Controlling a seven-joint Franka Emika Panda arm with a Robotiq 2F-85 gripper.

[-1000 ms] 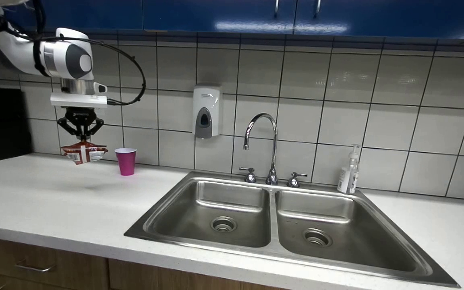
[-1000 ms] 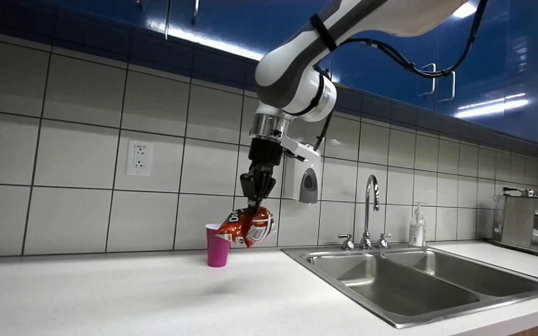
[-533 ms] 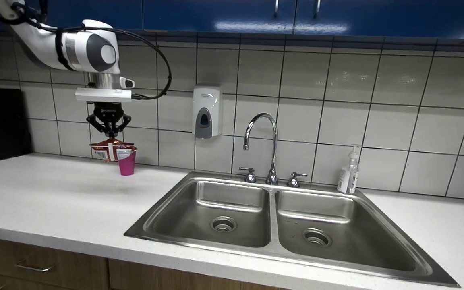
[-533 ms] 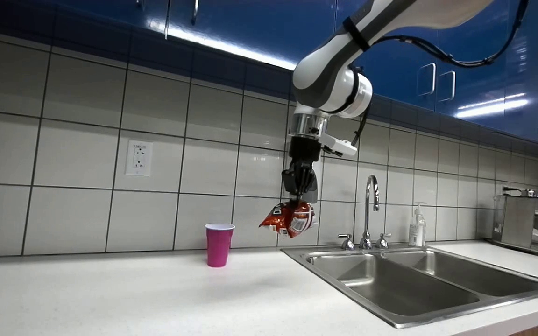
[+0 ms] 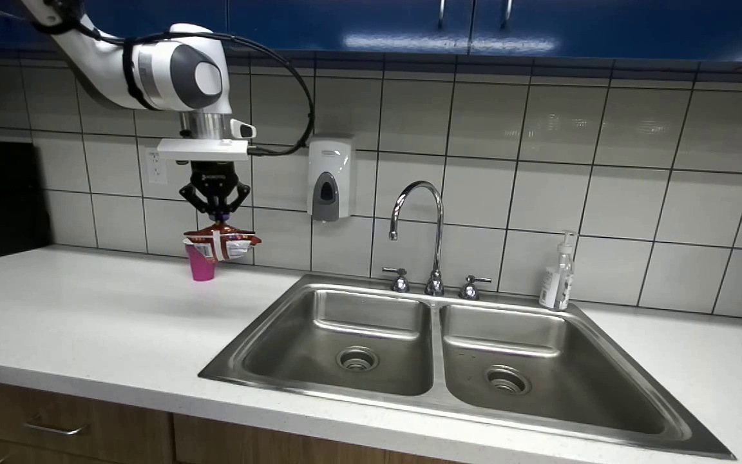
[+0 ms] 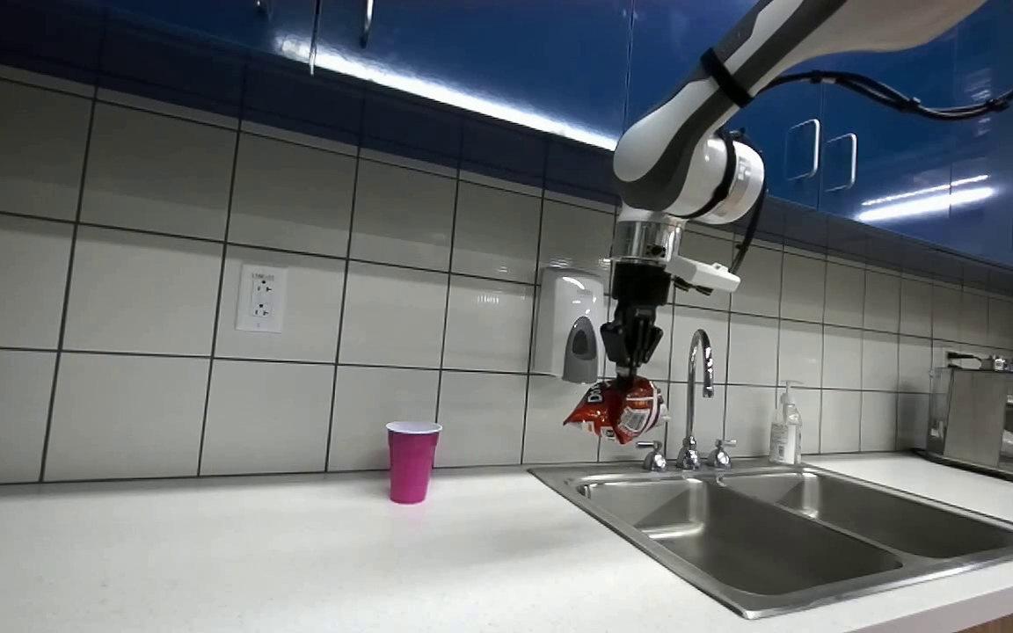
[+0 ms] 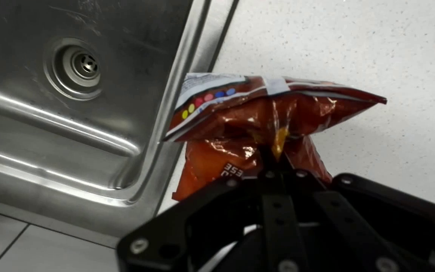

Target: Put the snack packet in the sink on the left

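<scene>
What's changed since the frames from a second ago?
The gripper has moved rightward in both exterior views, toward the sink, still clamped on the snack packet. Nothing was let go or newly grasped. In an exterior view the packet now hides part of the pink cup. Cup, faucet and pump bottle stayed put.

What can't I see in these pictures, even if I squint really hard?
Packet: what's in it; its own outside hides that in every view.
Cup: its bottom inside, hidden by its own side in both exterior views.
Arm: its base, cut off by the top edge in both exterior views.
Bottle: its printed words, too small to read in both exterior views.
</scene>
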